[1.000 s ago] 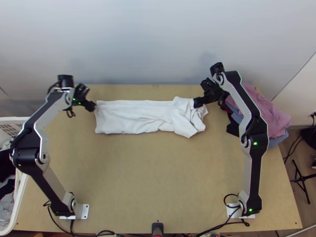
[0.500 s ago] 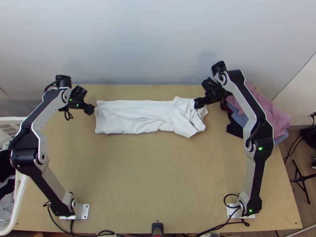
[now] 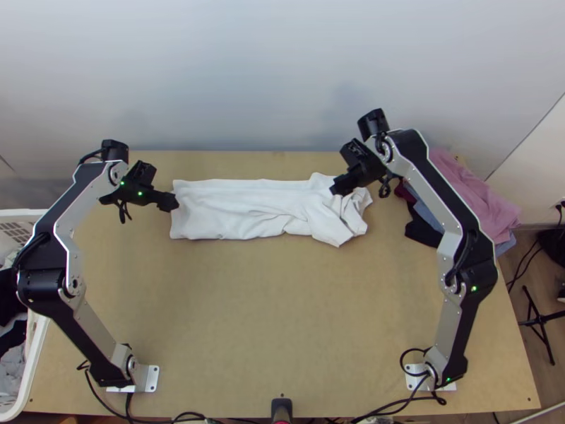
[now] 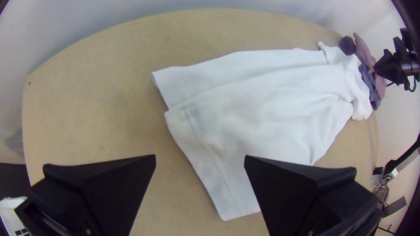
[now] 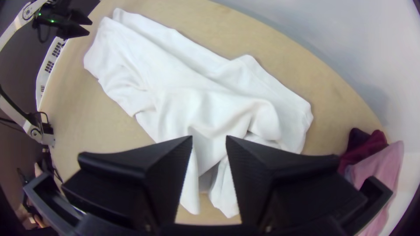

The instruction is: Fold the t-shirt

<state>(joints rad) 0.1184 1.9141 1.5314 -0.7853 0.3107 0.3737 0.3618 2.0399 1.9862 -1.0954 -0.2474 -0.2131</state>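
The white t-shirt (image 3: 247, 208) lies lengthwise across the upper table as a long folded strip, its right end bunched with loose folds. My left gripper (image 3: 171, 203) is over the strip's left end; in the left wrist view that gripper (image 4: 200, 159) stands open above the shirt's hem (image 4: 210, 175), holding nothing. Over the bunched end hangs my right gripper (image 3: 337, 189). In the right wrist view the same gripper (image 5: 209, 139) is open above the white cloth (image 5: 175, 96), with a modest gap between its fingers.
A pile of pink, blue and dark clothes (image 3: 477, 194) lies at the table's right edge. At the left stands a white laundry basket (image 3: 39, 353) with clothes inside. Bare tabletop (image 3: 268, 318) stretches between the arm bases.
My left gripper has swung round to point rightward and shifted slightly right. The right gripper moved left over the shirt's bunched end. The shirt has stayed as it lay.
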